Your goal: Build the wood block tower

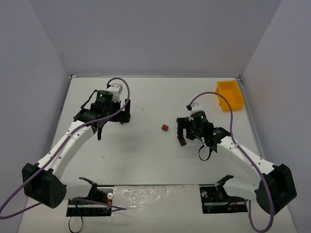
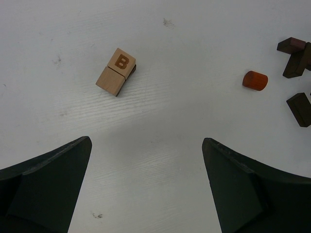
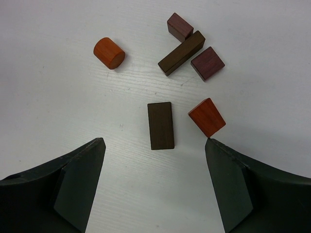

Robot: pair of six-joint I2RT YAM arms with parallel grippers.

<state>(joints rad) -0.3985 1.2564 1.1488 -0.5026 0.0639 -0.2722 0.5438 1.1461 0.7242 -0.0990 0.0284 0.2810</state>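
Evidently no tower is standing yet, so the step in hand is judged to be a first pick. The dark brown block lies flat just ahead of the right pincer, roughly centred between its fingers, which are spread wide with nothing held. A red-brown wedge sits just off the right fingertip, near the block but apart from it. Further ahead lie a long dark bar with two purplish cubes close against it, and an orange cylinder off to the left. A clean grasp is best made by a straight descent, the fingers closed across the block's narrow width and the right finger steered clear of the wedge so that it is not nudged. The left pincer is likewise spread and empty, with two pale blocks, one marked B, lying touching each other ahead and slightly to its left. Both arms are seen from above reached forward over the table, wrists bent downward.
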